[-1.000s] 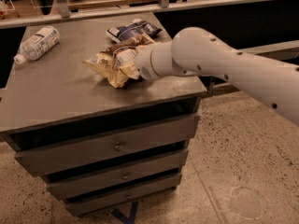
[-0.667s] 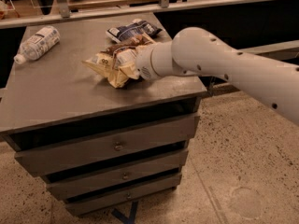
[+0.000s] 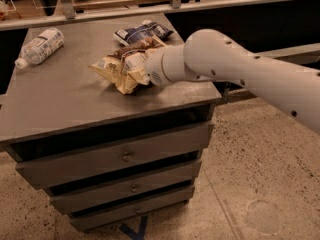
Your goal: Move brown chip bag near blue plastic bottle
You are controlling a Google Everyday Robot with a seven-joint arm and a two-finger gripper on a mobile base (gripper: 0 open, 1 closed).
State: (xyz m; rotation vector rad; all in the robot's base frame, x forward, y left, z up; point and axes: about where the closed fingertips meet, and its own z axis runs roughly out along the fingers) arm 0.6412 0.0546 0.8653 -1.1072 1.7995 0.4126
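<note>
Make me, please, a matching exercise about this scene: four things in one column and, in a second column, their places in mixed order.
Things:
1. brown chip bag
2. blue plastic bottle
3. dark navy bag
4. gripper

Places:
A. lying on its side near the far left corner of the table
B. against the right side of the brown chip bag
C. crumpled, around the middle of the table
D. at the far edge of the table, behind the brown chip bag

Pairs: 1-C, 2-A, 3-D, 4-B
</note>
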